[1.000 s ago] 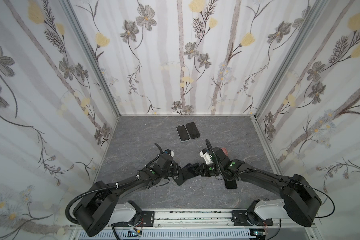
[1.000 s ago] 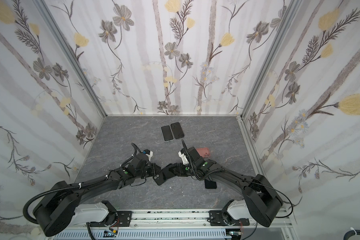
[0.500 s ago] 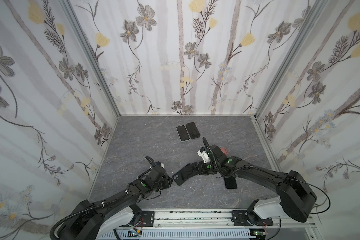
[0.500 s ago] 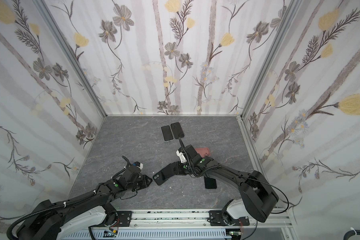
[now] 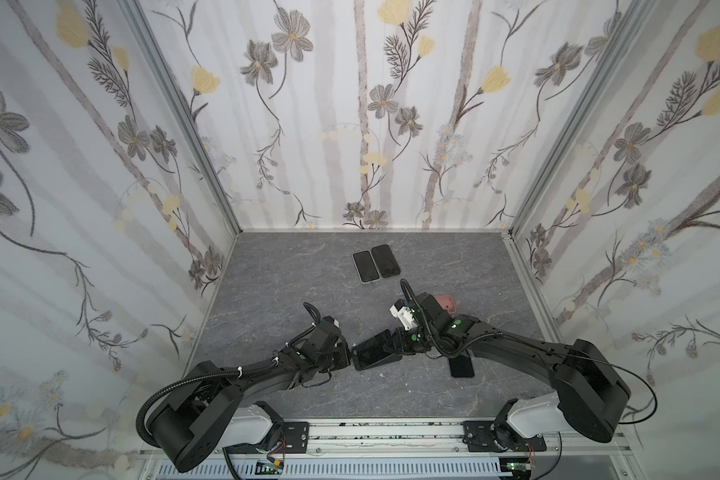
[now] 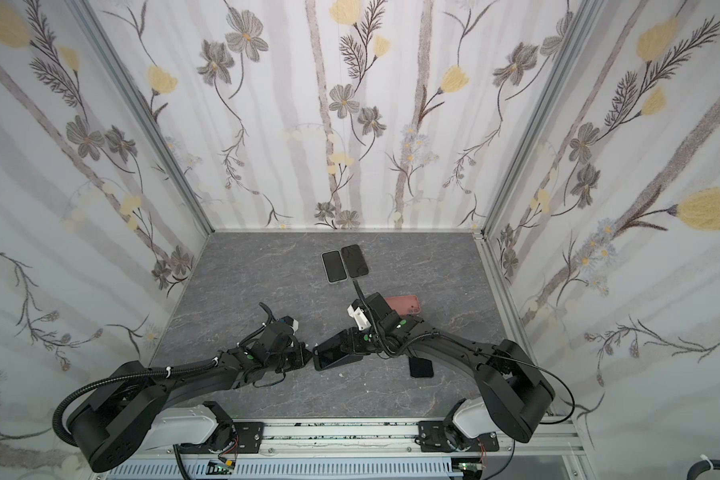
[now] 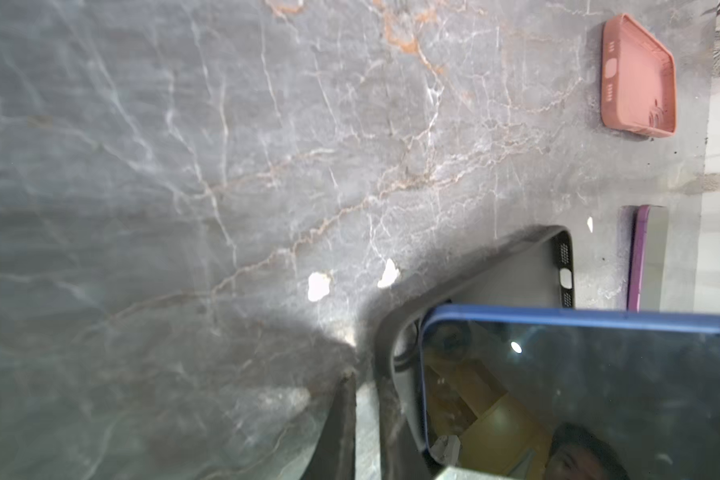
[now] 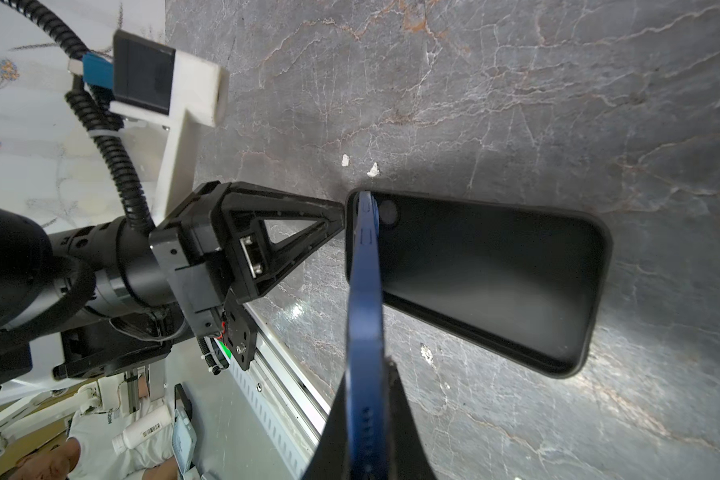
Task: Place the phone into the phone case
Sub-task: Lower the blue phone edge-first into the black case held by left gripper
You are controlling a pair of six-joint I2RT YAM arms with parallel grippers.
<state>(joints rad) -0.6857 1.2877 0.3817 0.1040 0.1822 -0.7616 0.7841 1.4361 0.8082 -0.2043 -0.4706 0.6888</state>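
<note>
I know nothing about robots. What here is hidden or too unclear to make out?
Pink case: both top views, the right arm covers part.
Dark flat thing: both top views, that arm hides one end; phone or case, cannot tell.
Left gripper: left wrist view shows the two fingertips only, bottom edge cuts the rest.
Right gripper holding the blue phone: right wrist view, bottom edge cuts its fingers.

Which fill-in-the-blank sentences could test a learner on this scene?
1. The right gripper is shut on the ___ phone.
2. One end of this phone rests in the ___ case.
3. The pink thing on the table is an empty ___.
Missing words: blue; black; case.
</note>
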